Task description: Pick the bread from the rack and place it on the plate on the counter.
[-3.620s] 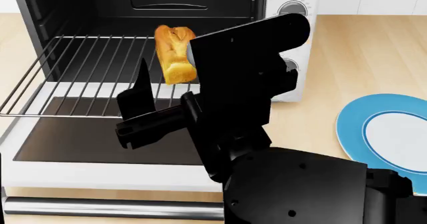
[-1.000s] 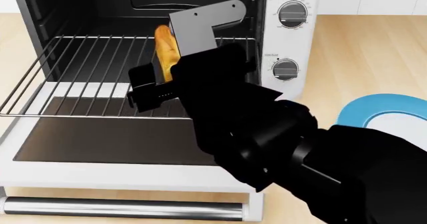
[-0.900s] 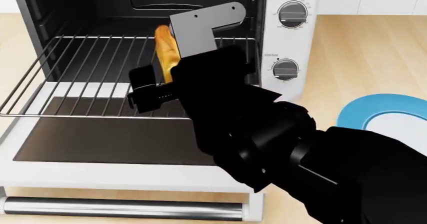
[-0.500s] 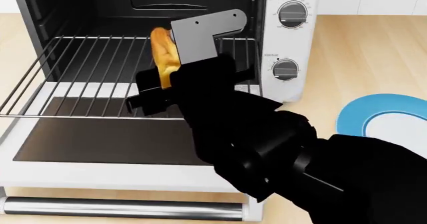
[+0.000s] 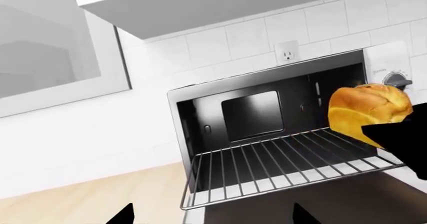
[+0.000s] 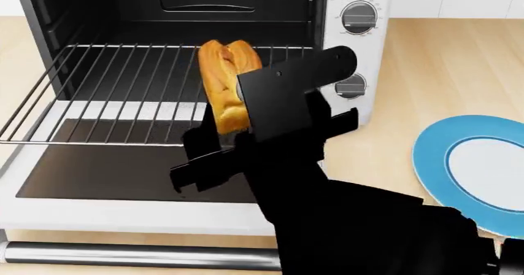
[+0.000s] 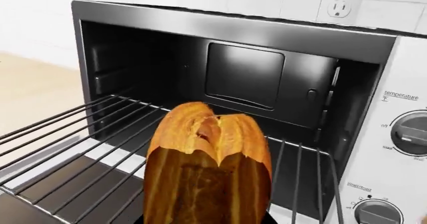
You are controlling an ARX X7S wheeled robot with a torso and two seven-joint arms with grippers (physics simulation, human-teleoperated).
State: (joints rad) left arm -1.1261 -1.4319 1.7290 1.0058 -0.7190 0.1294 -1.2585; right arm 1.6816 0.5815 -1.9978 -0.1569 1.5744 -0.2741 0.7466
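The bread point(image 6: 223, 81), a golden-brown loaf with a split top, is held level in my right gripper point(image 6: 232, 116), which is shut on its lower part. It hangs clear above the front right of the wire rack point(image 6: 107, 91). In the right wrist view the bread point(image 7: 208, 164) fills the lower middle, with the rack point(image 7: 80, 154) behind. The left wrist view shows the bread point(image 5: 363, 111) above the rack point(image 5: 280, 161) from afar. My left gripper point(image 5: 212, 220) is open and empty, well in front of the oven. The blue-rimmed plate point(image 6: 434, 164) lies on the counter point(image 6: 426, 72) at the right.
The white toaster oven point(image 6: 360, 48) stands open, its glass door point(image 6: 123, 164) folded down flat under the pulled-out rack. Two knobs point(image 6: 358, 16) are on its right panel. My right arm point(image 6: 360, 226) covers the lower middle of the head view.
My right gripper has drawn back out of the oven and turned, carrying the bread nearer and a little to the right. The bread has come off the rack.
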